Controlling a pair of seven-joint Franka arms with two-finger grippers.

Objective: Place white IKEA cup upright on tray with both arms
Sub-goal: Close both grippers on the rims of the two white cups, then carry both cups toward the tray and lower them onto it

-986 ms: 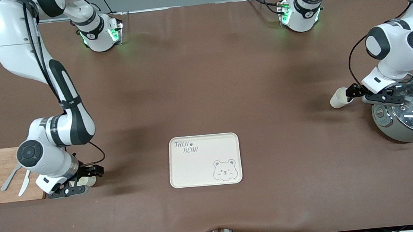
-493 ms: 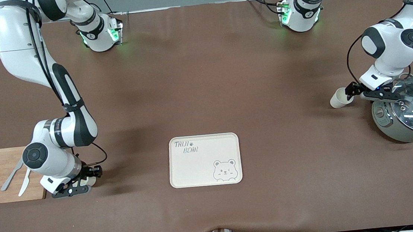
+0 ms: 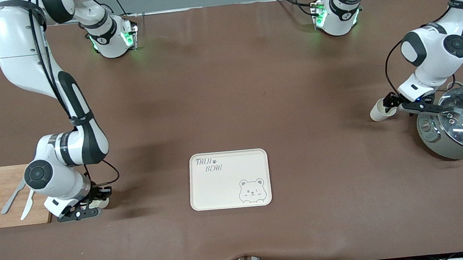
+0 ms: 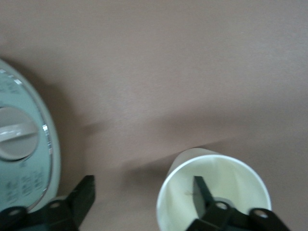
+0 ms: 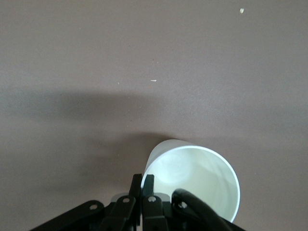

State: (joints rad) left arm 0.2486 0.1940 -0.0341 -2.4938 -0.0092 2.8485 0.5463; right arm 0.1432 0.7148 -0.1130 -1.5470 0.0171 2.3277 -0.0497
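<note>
A white cup (image 3: 378, 111) stands upright on the brown table beside the pot, mouth up toward my left gripper (image 3: 389, 102). In the left wrist view my left gripper (image 4: 142, 190) is open; one finger (image 4: 202, 192) is inside the cup (image 4: 231, 178), the other outside. A second white cup (image 3: 103, 203) stands next to the cutting board. My right gripper (image 3: 100, 196) is shut on its rim, as the right wrist view shows: gripper (image 5: 143, 182), cup (image 5: 197, 178). The cream bear tray (image 3: 220, 189) lies empty between the two arms, near the front camera.
A grey pot with a glass lid (image 3: 459, 126) stands close to the left gripper, toward the left arm's end; its side shows in the left wrist view (image 4: 19, 159). A wooden cutting board (image 3: 7, 183) with lemon slices and cutlery lies beside the right gripper.
The left arm's wrist has come down and swung toward its base while the gripper stays at the cup's mouth. The right gripper has drawn slightly toward the cutting board and its fingers have narrowed on the cup.
</note>
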